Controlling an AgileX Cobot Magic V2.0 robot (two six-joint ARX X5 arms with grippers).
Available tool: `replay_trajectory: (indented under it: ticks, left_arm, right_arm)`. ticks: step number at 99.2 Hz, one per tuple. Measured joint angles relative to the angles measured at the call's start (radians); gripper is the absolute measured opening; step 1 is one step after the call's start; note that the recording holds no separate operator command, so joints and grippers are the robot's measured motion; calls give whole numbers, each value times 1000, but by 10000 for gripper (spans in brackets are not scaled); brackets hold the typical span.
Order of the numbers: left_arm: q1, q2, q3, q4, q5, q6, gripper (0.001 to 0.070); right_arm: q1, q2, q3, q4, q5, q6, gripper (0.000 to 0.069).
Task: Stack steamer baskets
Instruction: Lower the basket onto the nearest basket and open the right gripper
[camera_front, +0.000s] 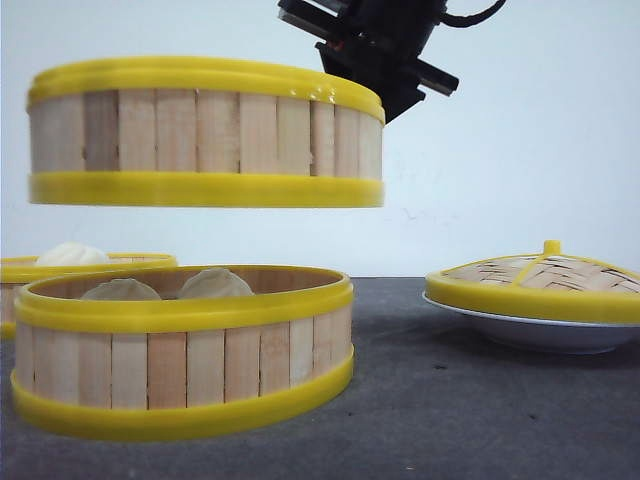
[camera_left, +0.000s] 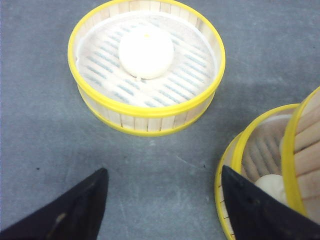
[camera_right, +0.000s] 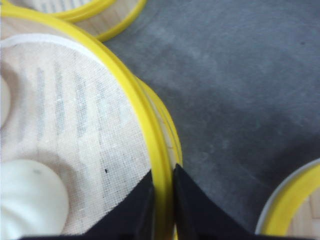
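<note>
Right gripper (camera_right: 161, 200) is pinched on the rim of the raised basket (camera_front: 205, 132), holding it in the air above the front basket (camera_front: 180, 350); the front basket holds two dumplings (camera_front: 165, 287). The raised basket looks shifted slightly off the front basket's centre. Likely failure: a one-sided rim grip lets the basket tilt, so one edge could land first on the front basket's rim, or the buns (camera_right: 27, 197) inside could roll. Left gripper (camera_left: 165, 205) is open and empty near the front basket. A third basket (camera_left: 146, 67) with one bun sits behind the front basket. Lid (camera_front: 540, 280) rests on a plate (camera_front: 545, 332) well to its right. Front camera crops the arm; true alignment is hard to judge.
</note>
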Motion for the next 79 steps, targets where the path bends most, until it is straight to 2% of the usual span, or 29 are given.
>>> replay_trajectory:
  ticks: [79]
  left_arm:
    - [0, 0, 0, 0, 0, 0, 435]
  right_arm:
    - [6, 125, 0, 74, -2, -4, 29]
